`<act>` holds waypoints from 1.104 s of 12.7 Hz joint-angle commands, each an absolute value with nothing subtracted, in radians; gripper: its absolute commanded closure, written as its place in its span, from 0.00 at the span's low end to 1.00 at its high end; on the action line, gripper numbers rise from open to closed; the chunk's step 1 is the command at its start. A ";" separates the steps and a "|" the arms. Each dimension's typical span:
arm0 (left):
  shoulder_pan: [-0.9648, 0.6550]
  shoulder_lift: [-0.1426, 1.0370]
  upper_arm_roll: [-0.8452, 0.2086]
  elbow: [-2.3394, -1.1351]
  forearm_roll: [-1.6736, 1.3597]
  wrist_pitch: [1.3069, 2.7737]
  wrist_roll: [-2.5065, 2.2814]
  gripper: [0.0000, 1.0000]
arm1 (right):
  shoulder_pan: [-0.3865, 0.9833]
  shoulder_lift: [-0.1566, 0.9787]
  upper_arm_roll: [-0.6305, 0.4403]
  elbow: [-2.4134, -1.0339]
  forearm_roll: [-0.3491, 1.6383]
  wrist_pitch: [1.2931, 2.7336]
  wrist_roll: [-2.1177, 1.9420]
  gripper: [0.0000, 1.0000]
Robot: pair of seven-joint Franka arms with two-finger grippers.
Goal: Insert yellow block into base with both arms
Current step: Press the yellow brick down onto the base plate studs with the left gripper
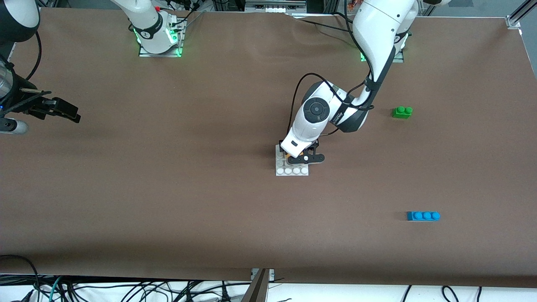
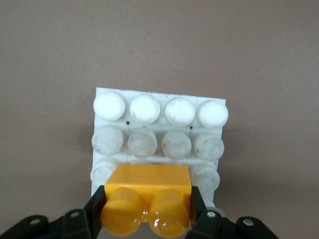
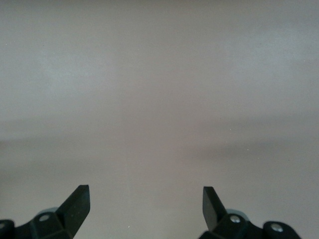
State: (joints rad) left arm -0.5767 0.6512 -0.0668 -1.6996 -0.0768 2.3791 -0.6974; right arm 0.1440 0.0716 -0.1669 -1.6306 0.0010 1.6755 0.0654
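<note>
Yellow block [image 2: 147, 199]: clamped between left gripper [image 2: 147, 216] fingers, on the white base [image 2: 159, 117] at mid-surface [image 1: 168, 188]. Right gripper [image 3: 145, 204]: fingers apart, empty, waiting above the surface at the right arm's end. Green brick [image 1: 402, 112], blue brick [image 1: 423, 216]: toward the left arm's end.

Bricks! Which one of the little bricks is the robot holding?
The yellow block. The left tool is shut on it over the white base. The green brick and the blue brick lie loose on the table.
</note>
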 commanded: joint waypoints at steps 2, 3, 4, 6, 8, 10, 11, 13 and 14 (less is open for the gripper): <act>-0.580 0.652 -0.061 -1.689 -0.087 2.332 -0.684 1.00 | 0.141 0.060 -0.163 -1.634 -0.005 1.663 0.060 0.00; -0.580 0.660 -0.061 -1.689 -0.089 2.333 -0.686 1.00 | 0.141 0.060 -0.163 -1.634 -0.005 1.663 0.060 0.00; -0.581 0.666 -0.061 -1.689 -0.090 2.333 -0.686 1.00 | 0.140 0.060 -0.163 -1.634 -0.005 1.663 0.060 0.00; -0.586 0.689 -0.061 -1.648 -0.094 2.333 -0.699 1.00 | 0.141 0.060 -0.163 -1.634 -0.005 1.663 0.060 0.00; -0.591 0.704 -0.061 -1.615 -0.092 2.333 -0.724 1.00 | 0.141 0.060 -0.163 -1.634 -0.005 1.661 0.060 0.00; -0.591 0.707 -0.061 -1.614 -0.087 2.335 -0.723 1.00 | 0.141 0.060 -0.163 -1.634 -0.005 1.661 0.060 0.00; -0.591 0.712 -0.061 -1.614 -0.084 2.335 -0.723 1.00 | 0.141 0.060 -0.163 -1.634 -0.005 1.661 0.060 0.00; -0.591 0.718 -0.061 -1.614 -0.083 2.338 -0.723 1.00 | 0.141 0.060 -0.163 -1.634 -0.005 1.661 0.060 0.00; -0.592 0.721 -0.061 -1.614 -0.083 2.338 -0.723 0.92 | 0.141 0.060 -0.163 -1.634 -0.005 1.661 0.060 0.00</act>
